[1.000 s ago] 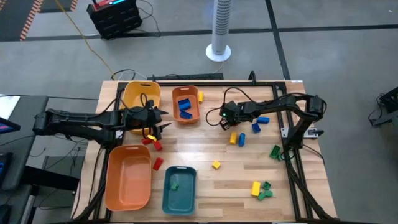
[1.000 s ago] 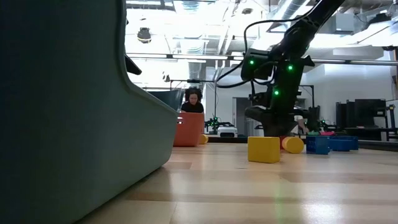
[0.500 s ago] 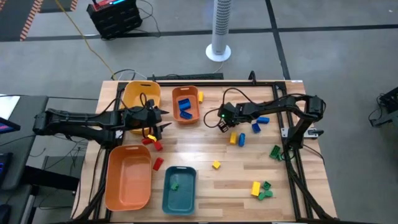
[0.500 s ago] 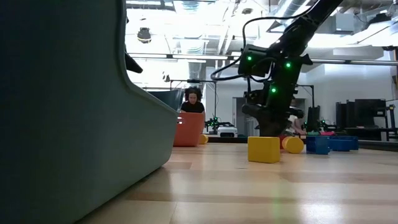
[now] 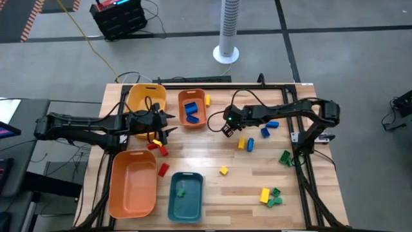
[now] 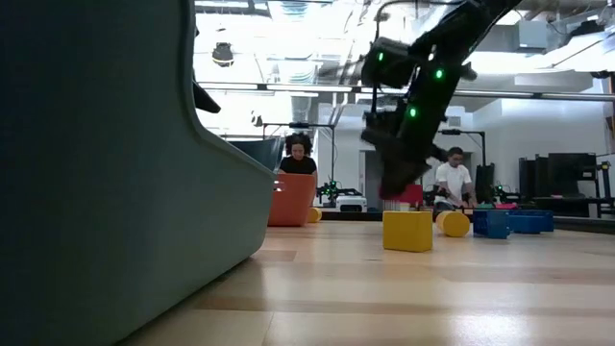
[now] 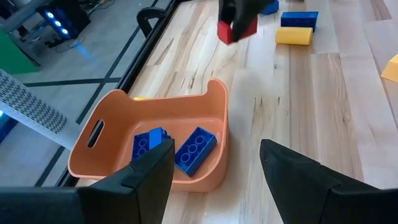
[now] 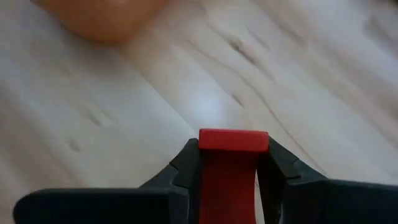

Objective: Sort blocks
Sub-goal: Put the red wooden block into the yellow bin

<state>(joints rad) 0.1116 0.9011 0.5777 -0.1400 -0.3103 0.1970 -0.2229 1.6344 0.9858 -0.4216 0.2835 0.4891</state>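
Note:
My right gripper (image 5: 226, 129) is shut on a red block (image 8: 233, 158) and hangs above the wood table, just right of the small orange tray (image 5: 192, 107). That tray holds blue blocks (image 7: 186, 148). The red block also shows in the left wrist view (image 7: 236, 30). My left gripper (image 7: 217, 163) waits open above the table's left part, between the yellow tray (image 5: 147, 98) and the small orange tray, touching nothing. Loose blocks lie on the table: red ones (image 5: 158, 149), a yellow one (image 5: 223, 171) and blue ones (image 5: 269, 127). My right gripper pinches the red block between its two fingers (image 8: 186, 163), one on each of two opposite sides. The block's free end (image 8: 233, 140) sticks out past the fingertips. The fingers slant down from the table's right side. The block is lifted clear of the table.
A large orange tray (image 5: 134, 182) and a teal tray (image 5: 186, 195) with a green block stand at the near left. Green and yellow blocks (image 5: 270, 196) lie near right, another green block (image 5: 284, 156) by the right arm's base. A person sits in the room beyond (image 6: 450, 183).
My right gripper has risen from the table with the red block, which now hangs clear of the wood. It has also shifted a little toward the small orange tray and rolled somewhat.

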